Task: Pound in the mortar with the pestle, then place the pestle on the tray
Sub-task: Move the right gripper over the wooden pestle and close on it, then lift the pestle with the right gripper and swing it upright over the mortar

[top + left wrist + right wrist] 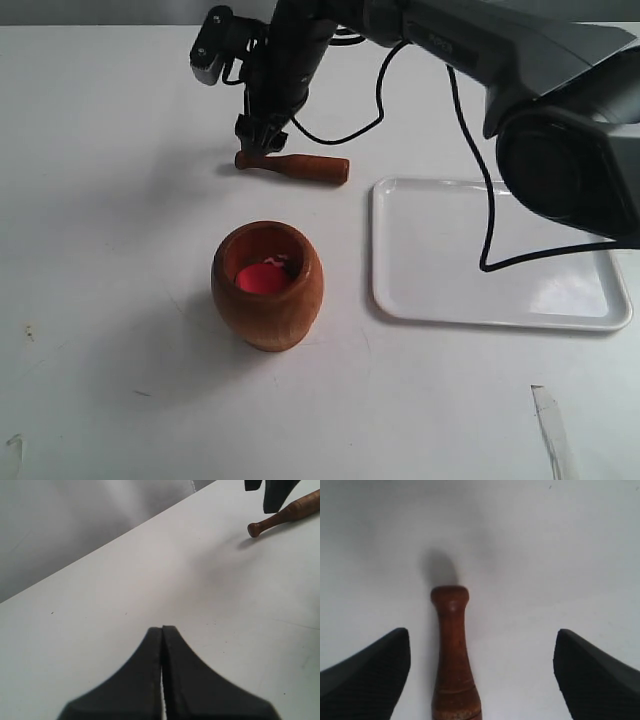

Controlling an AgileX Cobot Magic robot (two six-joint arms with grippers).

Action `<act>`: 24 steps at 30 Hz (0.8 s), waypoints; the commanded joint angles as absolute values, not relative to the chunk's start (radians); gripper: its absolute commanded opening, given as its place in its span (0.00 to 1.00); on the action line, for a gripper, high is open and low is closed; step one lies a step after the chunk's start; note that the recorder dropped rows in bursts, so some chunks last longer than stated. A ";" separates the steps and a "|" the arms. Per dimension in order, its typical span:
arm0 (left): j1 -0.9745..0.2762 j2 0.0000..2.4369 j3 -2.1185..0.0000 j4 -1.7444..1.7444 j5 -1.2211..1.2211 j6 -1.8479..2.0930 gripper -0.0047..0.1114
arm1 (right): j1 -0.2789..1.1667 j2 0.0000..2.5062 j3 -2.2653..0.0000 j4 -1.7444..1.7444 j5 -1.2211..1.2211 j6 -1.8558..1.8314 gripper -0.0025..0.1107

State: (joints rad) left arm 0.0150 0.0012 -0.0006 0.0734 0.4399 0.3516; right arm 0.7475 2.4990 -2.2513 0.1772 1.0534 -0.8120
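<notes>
The right gripper (262, 138) is hanging right over the pestle (295, 166). The pestle is lying flat on the table (100, 200) in the upper middle of the exterior view. The 2 jaws are standing wide apart, 1 on each side of the thin knob end, not touching it. The left gripper (162, 630) is pointing at bare table with its jaws pressed together, holding nothing.

I think the round stick may be rolling away when the jaws squeeze. Grabbed so near the thin end, the fat end may be drooping too.

The mortar (267, 287) is standing upright in the middle, well apart from the pestle, with something red (262, 278) inside. The tray (440, 250) is lying at the right. A black cable (488, 220) is crossing over the tray, so it may be getting in the way there.
</notes>
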 commanded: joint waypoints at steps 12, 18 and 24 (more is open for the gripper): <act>0.007 0.000 0.000 0.066 0.437 0.343 0.04 | 0.749 2.559 -2.258 0.125 1.031 -0.834 0.58; 0.007 0.000 0.000 0.066 0.437 0.343 0.04 | 0.749 2.563 -2.258 0.121 1.026 -0.846 0.36; 0.007 0.000 0.000 0.066 0.437 0.343 0.04 | 0.749 2.586 -2.258 0.115 1.034 -0.888 0.24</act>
State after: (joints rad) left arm 0.0150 0.0012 -0.0006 0.0734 0.4399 0.3516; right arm 0.7475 2.5772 -2.2513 0.1276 1.0312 -0.8529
